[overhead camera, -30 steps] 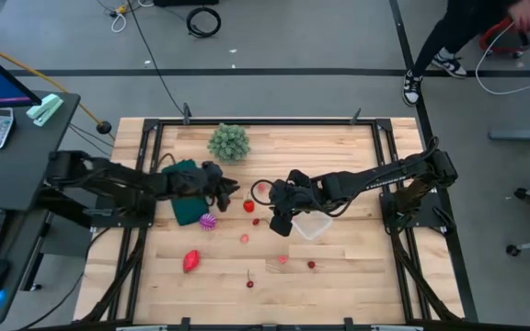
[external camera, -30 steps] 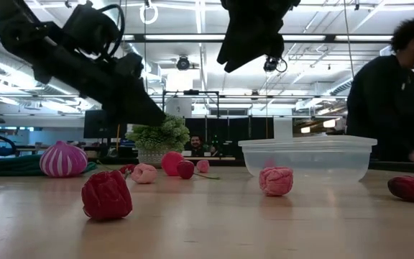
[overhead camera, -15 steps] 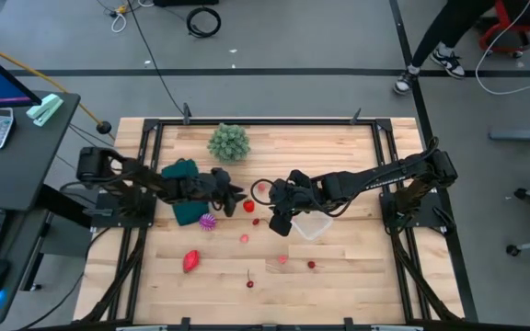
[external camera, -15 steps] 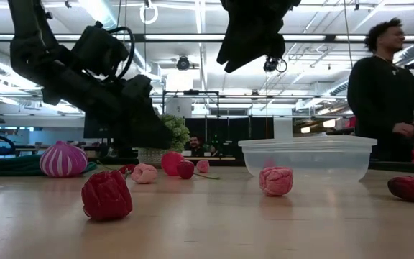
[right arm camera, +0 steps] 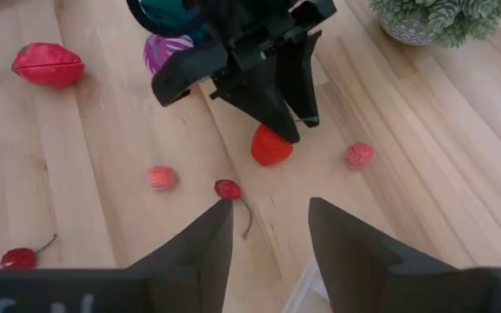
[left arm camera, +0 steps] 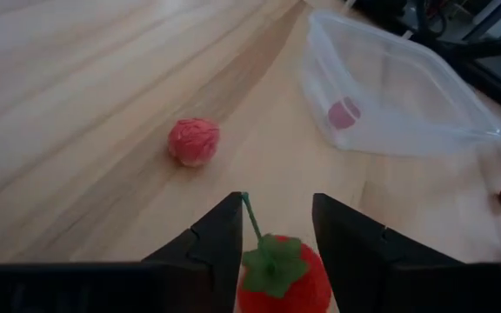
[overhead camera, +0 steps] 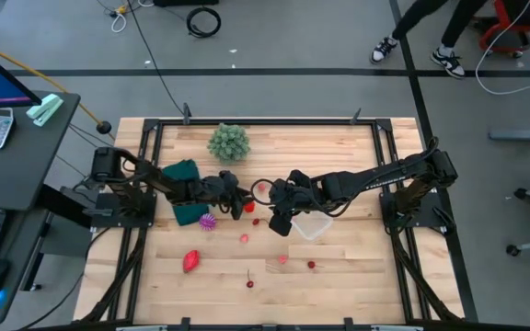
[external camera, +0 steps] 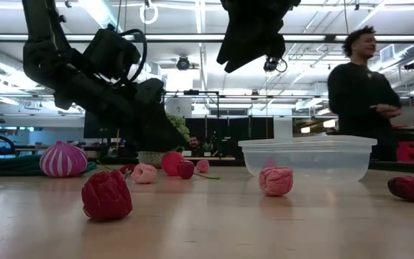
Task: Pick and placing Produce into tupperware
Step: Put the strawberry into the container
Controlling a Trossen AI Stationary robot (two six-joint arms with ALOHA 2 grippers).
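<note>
My left gripper [overhead camera: 243,203] is low over the table's middle, open, with its fingers on either side of a red strawberry [left arm camera: 281,274] that has a green leaf cap and a stem and sits on the table. The right wrist view shows those fingers [right arm camera: 272,109] slanting down around the strawberry [right arm camera: 270,147]. My right gripper [overhead camera: 281,223] hangs open above the table beside the clear tub [overhead camera: 313,225]. A pink berry [left arm camera: 344,113] shows through the tub's wall [left arm camera: 390,87]. The striped ball [overhead camera: 209,221], a red piece [overhead camera: 190,261] and small berries [overhead camera: 244,238] lie on the wood. My left gripper has a finger on each side of the strawberry's upper half [left arm camera: 272,261], coming slantwise from above and from the table's left. The strawberry rests on the table. Whether the fingers touch it, I cannot tell.
A spiky green plant [overhead camera: 229,142] stands near the far edge and a dark green cloth [overhead camera: 184,188] lies under my left arm. A cherry [overhead camera: 311,265] and another berry [overhead camera: 282,259] lie toward the near edge. A person [external camera: 361,93] stands beyond the table.
My left gripper has moved toward the table's right and down, onto the strawberry, and now straddles it. The person in the background has walked along behind the table.
</note>
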